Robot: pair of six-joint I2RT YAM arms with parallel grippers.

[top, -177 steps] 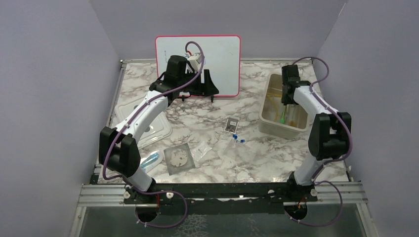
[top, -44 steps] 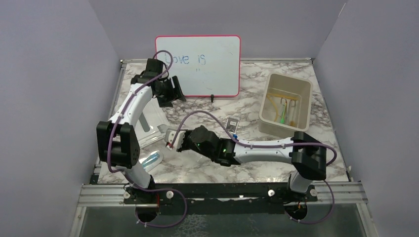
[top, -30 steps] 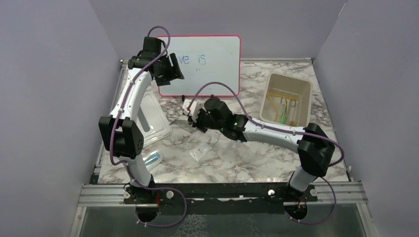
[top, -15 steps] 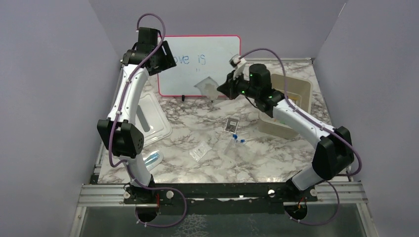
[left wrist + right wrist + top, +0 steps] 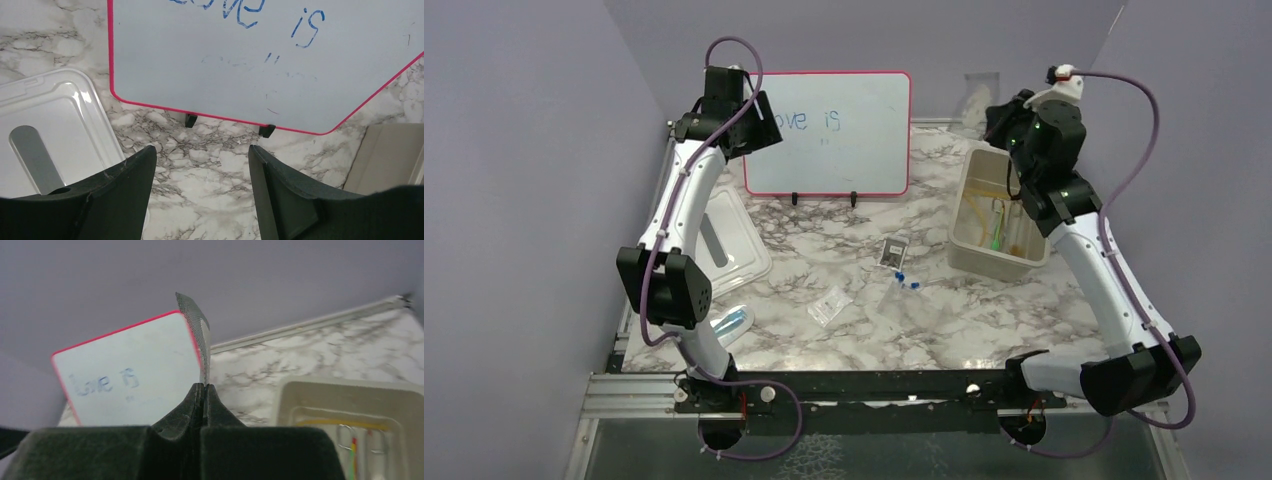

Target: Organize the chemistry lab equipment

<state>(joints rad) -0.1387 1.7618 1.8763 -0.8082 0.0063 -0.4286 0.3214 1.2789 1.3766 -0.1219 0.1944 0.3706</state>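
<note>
My right gripper (image 5: 998,114) is raised above the far end of the beige bin (image 5: 967,196) and shut on the grey gauze mat (image 5: 980,96). In the right wrist view the mat (image 5: 199,329) stands edge-on out of the closed right gripper (image 5: 204,386). Amber tubing (image 5: 982,208) and a green-tipped piece (image 5: 995,238) lie inside the bin. On the marble lie a small dark packet (image 5: 891,252), tiny blue-capped pieces (image 5: 903,279) and a clear packet (image 5: 829,305). My left gripper (image 5: 764,124) hangs open and empty at the whiteboard's left edge; the left wrist view shows the left gripper (image 5: 202,156) over bare marble.
The red-framed whiteboard (image 5: 844,135) stands at the back centre, reading "love is". The bin's white lid (image 5: 736,243) lies on the left. A bluish clear item (image 5: 732,322) rests near the left arm's base. Purple walls close in on three sides.
My right arm has swung right and upward with the gauze mat, from in front of the whiteboard to above the bin's far end. The left arm has moved to the whiteboard's left edge.
</note>
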